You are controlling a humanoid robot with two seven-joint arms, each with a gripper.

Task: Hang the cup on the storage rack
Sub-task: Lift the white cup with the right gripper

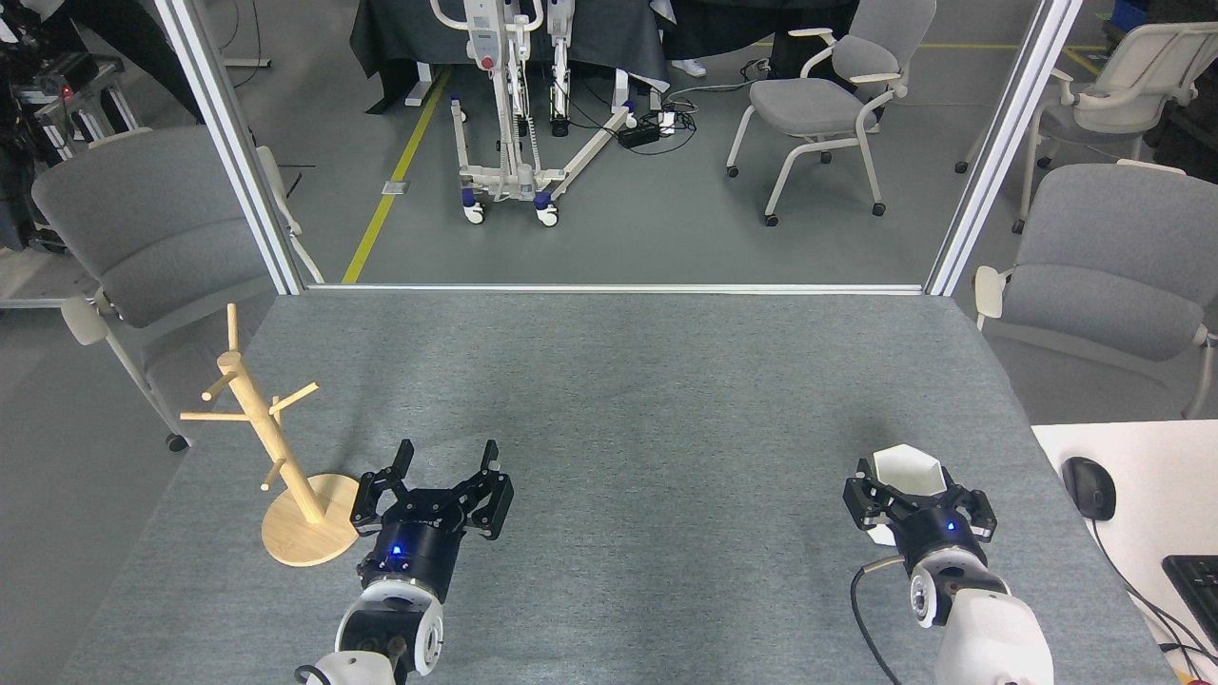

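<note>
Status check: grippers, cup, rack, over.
Left gripper open, empty, beside rack. Right gripper around cup, low on the table; grip unclear. Pegs bare, path between clear.

The grey surface [666, 400] looks like rough, dull cloth. The light wooden rack with thin pegs and a round base [285, 466] is smooth and pale. The small white six-sided cup [909, 469] looks smooth and a bit shiny. Both black pincers, left [445, 466] and right [918, 490], look like hard dull plastic.
</note>
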